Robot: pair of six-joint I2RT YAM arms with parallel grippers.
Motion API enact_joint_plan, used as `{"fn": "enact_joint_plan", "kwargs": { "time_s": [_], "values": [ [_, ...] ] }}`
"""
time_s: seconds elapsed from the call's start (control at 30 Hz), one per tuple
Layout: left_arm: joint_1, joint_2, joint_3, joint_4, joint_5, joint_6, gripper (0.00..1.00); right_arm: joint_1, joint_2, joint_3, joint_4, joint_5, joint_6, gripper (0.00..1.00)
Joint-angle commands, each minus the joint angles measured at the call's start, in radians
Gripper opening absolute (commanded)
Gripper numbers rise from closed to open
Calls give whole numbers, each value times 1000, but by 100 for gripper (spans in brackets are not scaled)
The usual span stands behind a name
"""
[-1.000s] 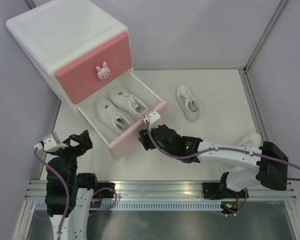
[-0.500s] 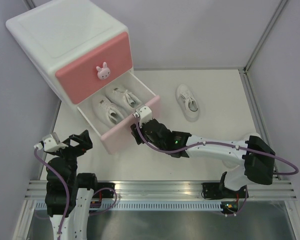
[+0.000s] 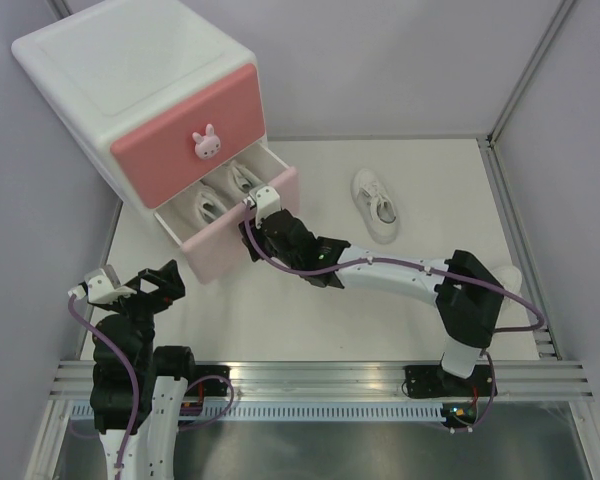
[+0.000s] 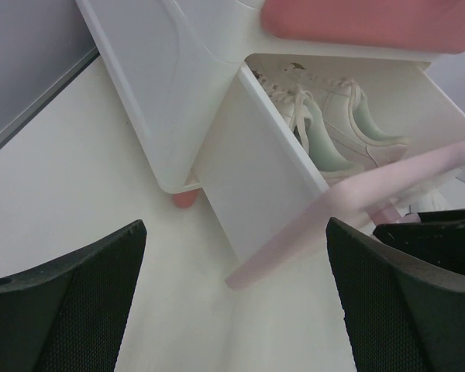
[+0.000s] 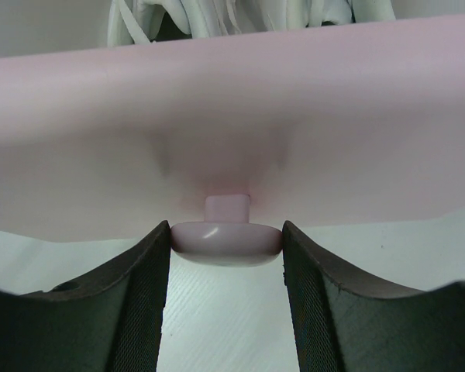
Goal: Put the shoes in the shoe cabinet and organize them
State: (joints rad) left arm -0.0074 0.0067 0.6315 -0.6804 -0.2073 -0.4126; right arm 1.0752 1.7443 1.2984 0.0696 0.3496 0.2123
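Note:
The shoe cabinet (image 3: 130,70) stands at the back left, its lower drawer (image 3: 235,225) partly out. Two white shoes (image 3: 220,195) lie side by side in it; they also show in the left wrist view (image 4: 325,124). My right gripper (image 3: 251,234) is shut on the drawer's pink knob (image 5: 226,239), pressed against the pale pink front (image 5: 232,132). A third shoe (image 3: 375,204) lies on the table to the right. A fourth shoe (image 3: 510,272) shows partly behind the right arm. My left gripper (image 3: 145,280) is open and empty, a little in front of the drawer's left corner (image 4: 248,271).
The cabinet's upper drawer (image 3: 185,130) with its bunny knob (image 3: 207,143) is shut. A pink cabinet foot (image 4: 184,199) stands on the white table. Grey walls close in the left and right sides. A metal rail (image 3: 310,375) runs along the near edge.
My right gripper has moved back and to the left with the knob, and the lower drawer has slid well into the cabinet. The left arm has not moved.

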Motion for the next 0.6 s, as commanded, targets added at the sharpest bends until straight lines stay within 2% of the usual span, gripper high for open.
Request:
{"fn": "enact_joint_plan", "kwargs": {
  "time_s": [0.0,0.4,0.5,0.57],
  "values": [
    [4,-82,20,13,-4,15,99,-34,46,128,190,25,-10,8],
    [4,-80,19,10,-15,14,99,-70,279,370,259,-8,-51,24],
    [4,-82,19,10,-15,14,99,-83,325,415,263,-14,-54,31],
    [6,-82,19,10,-15,14,99,-90,349,436,269,-23,-67,40]
  ]
}}
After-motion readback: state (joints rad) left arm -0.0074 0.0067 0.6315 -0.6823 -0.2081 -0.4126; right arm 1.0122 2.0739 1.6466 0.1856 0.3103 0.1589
